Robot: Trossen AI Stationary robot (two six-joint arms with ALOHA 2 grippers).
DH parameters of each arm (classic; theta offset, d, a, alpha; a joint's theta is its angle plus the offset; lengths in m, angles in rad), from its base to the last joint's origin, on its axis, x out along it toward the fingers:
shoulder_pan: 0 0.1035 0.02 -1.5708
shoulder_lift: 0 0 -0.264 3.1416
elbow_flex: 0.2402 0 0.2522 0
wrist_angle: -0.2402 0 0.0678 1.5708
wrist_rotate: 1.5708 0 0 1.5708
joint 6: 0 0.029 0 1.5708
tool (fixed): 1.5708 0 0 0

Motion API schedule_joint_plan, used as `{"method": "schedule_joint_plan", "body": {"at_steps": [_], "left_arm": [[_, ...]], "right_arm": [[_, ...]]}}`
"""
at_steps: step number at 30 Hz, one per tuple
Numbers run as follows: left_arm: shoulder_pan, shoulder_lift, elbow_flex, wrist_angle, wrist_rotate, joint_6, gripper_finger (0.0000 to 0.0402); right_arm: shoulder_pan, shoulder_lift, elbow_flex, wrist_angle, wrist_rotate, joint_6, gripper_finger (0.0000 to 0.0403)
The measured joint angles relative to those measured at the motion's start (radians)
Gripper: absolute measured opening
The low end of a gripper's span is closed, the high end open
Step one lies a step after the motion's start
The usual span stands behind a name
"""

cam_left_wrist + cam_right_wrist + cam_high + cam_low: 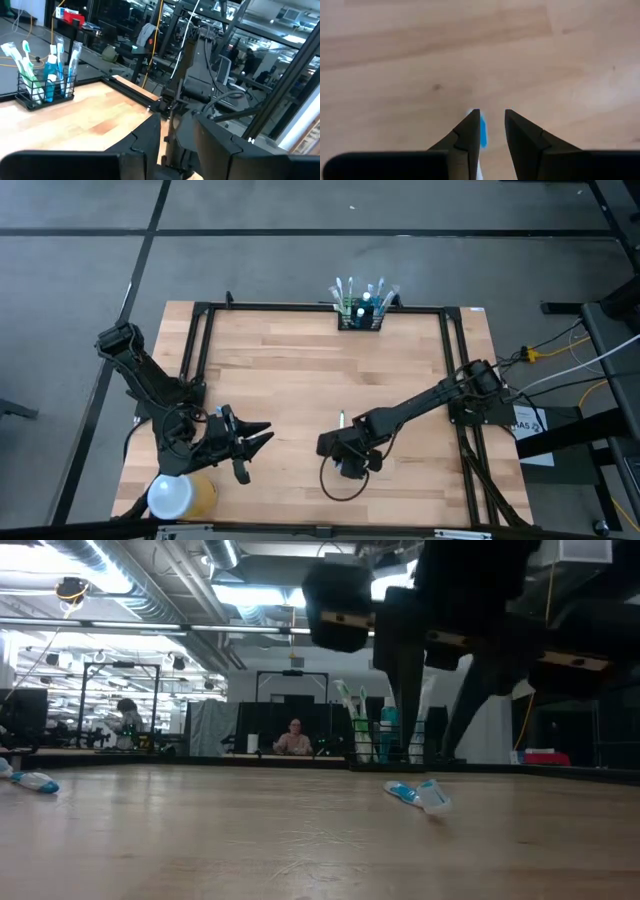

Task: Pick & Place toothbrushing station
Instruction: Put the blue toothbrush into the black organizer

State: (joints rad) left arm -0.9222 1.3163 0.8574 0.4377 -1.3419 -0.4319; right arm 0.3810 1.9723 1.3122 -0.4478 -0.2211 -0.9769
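The toothbrushing station stands at the far edge of the table, well apart from both arms, holding upright brushes. The right gripper points down at the near middle, fingers slightly spread over a small white-and-blue item, touching nothing visible. The left gripper waits with spread fingers beside the yellow cylinder. The right arm seems slightly nearer.

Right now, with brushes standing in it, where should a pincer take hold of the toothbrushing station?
Probably low on the wire walls of the toothbrushing station, pinched across its narrow depth, coming in level from a short end: upright toothbrushes and a blue bottle crowd the top. The open right pincer hovers front-centre; the left pincer waits front-left.
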Motion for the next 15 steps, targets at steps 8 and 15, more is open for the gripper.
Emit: {"method": "schedule_joint_plan", "body": {"at_steps": [8,15], "left_arm": [[0.0,0.0,0.0,0.006,0.0,0.0,0.0111],[0.0,0.0,0.0,0.007,0.0,-0.001,0.0111]], "right_arm": [[-0.019,0.05,0.001,-0.005,0.008,0.026,0.0091],[-0.019,0.068,0.001,-0.006,-0.004,0.061,0.0091]]}}
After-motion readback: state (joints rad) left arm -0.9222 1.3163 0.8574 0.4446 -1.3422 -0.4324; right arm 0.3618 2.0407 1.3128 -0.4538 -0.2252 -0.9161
